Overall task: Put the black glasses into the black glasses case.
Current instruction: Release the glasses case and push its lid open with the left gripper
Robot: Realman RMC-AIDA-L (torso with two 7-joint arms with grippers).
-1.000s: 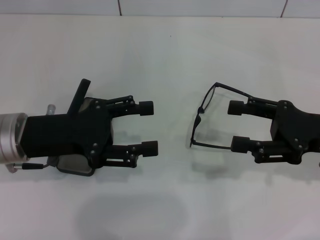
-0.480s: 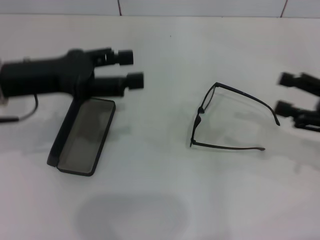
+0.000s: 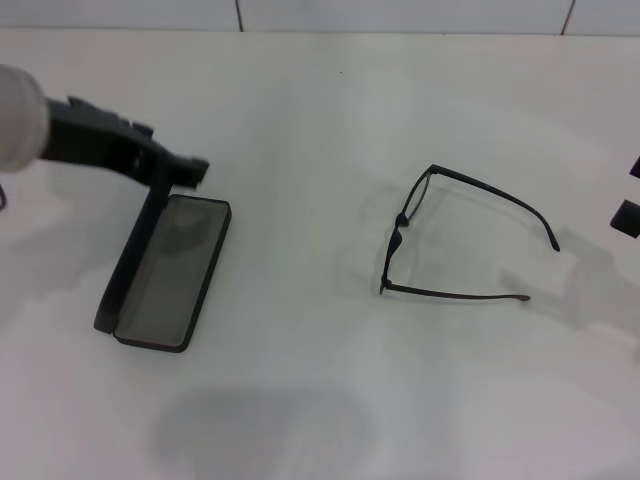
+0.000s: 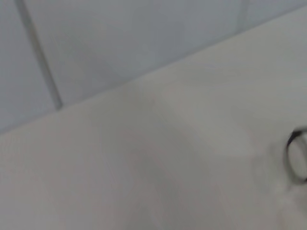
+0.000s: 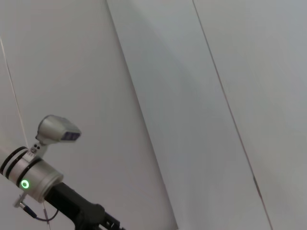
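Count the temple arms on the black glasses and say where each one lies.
2. On the black glasses, both are unfolded on the table: one on the far side, one nearer the robot, both pointing toward the robot's right. None seem hidden.

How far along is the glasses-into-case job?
Done: the black glasses case lies open on the table, lid up, grey lining showing.
In hand: nothing. The left gripper is above the case's far end; the right gripper is barely in view at the table's right edge.
Left: the black glasses, temples unfolded, need picking up and placing inside.
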